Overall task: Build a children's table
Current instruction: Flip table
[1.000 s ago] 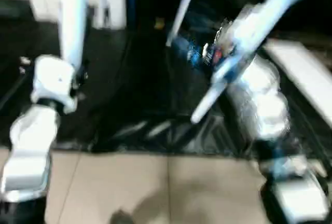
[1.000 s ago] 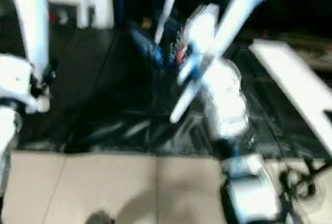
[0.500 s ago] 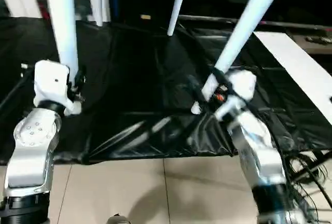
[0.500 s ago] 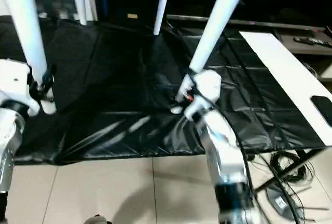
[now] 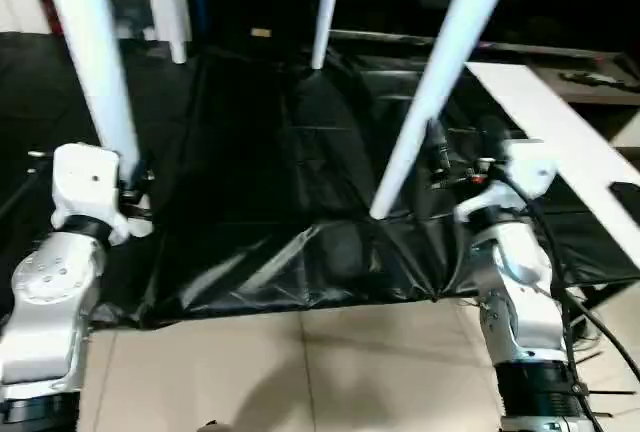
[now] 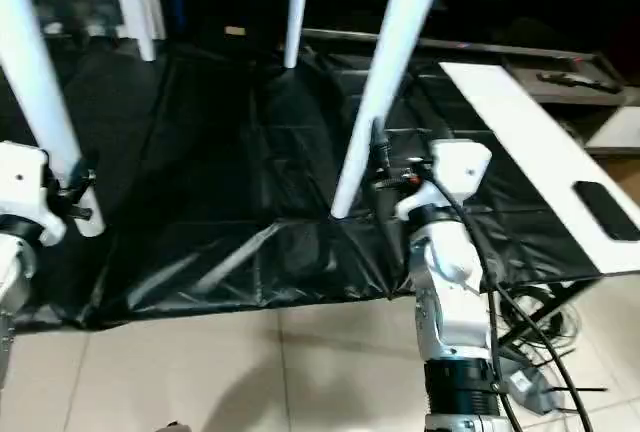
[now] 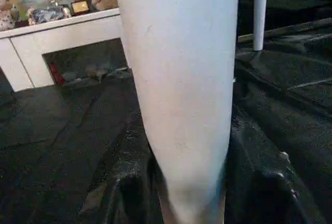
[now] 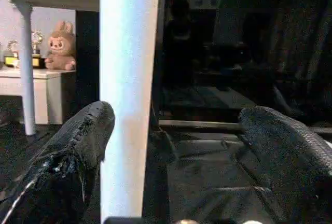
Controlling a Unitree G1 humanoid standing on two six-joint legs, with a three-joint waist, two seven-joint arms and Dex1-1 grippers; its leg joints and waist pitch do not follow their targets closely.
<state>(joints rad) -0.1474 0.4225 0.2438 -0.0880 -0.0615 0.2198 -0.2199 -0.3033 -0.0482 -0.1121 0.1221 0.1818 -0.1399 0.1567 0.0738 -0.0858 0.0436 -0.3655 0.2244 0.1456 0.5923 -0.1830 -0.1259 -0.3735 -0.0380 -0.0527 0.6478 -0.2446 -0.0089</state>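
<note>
The children's table stands upright on the black-covered work table (image 5: 260,152), and its white legs rise out of the top of the picture. My left gripper (image 5: 132,184) is shut on the foot of the near left leg (image 5: 95,72), which looms large in the left wrist view (image 7: 181,89). The near right leg (image 5: 430,92) rests its foot on the black cover. My right gripper (image 5: 458,164) stands open just right of that leg, gripping nothing. In the right wrist view the leg (image 8: 128,94) rises close to one of the fingers (image 8: 78,141). A far leg (image 5: 325,12) stands behind.
A long white board (image 5: 560,132) lies along the work table's right side, with a dark flat object (image 6: 600,202) on it. Cables (image 6: 540,332) trail on the tiled floor at the right. A white shelf (image 7: 67,27) with a plush toy and trophies stands behind.
My right gripper has let go of the near right leg, opened wide and drawn back to its right. The left gripper keeps its hold. The camera has also shifted.
</note>
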